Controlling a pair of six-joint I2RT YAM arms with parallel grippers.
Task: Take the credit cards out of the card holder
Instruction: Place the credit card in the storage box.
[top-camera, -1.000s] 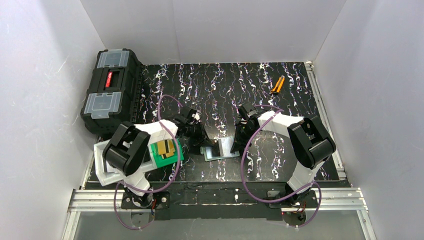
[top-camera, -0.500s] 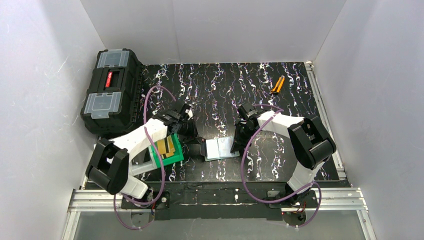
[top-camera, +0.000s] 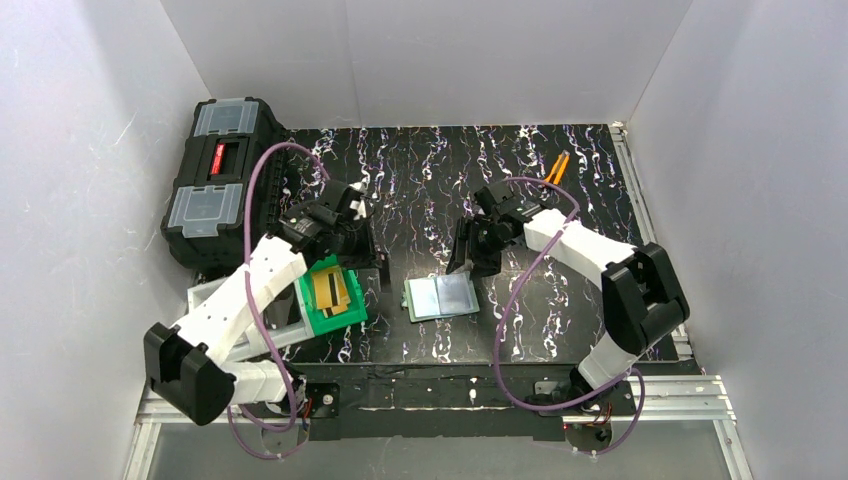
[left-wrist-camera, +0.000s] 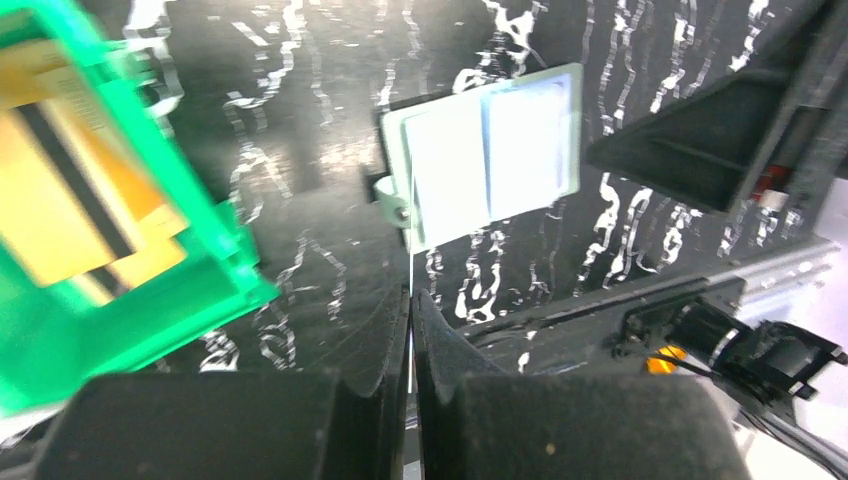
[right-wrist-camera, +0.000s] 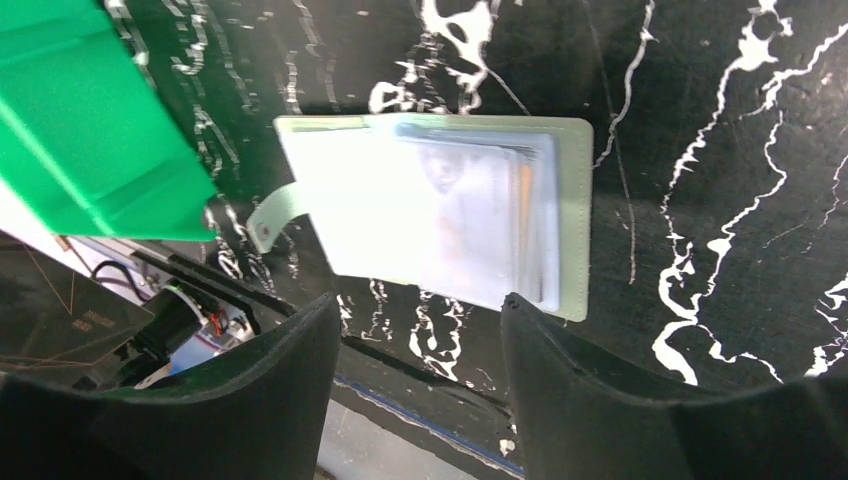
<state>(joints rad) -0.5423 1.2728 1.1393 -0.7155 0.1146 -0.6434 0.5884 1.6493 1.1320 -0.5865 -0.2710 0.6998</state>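
**Card holder laid open, both hands free of it**

Flat and opened out at the near middle of the tabletop: the card holder, pale glossy inside facing up, closing tab poking out at its left edge. Probably spread this way to expose both pocket panels to a reach from above.

Just left of it, inside the green bin: the credit cards, gold-tan, overlapping, a dark stripe showing on one. Judged to be the drop spot for anything drawn from the pockets, close enough for a short carry.

Left hand over the far right corner of that bin, fingers pressed together, a thin card edge-on between them. Right hand just beyond the holder's far edge, clear of it, fingers spread wide and gripping nothing. Has just let go of the holder and is rising away from it.

Impossible to tell whether any card remains inside. Panels whitened by glare in both wrist views. Layered edges along one side in the right wrist view, either pocket sleeves or a card. Bin and cards blurred and cut off at the frame edge in the left wrist view. Count of cards in the bin not certain from above, given the overlap. Pale trays left of the bin mostly hidden under the left arm.
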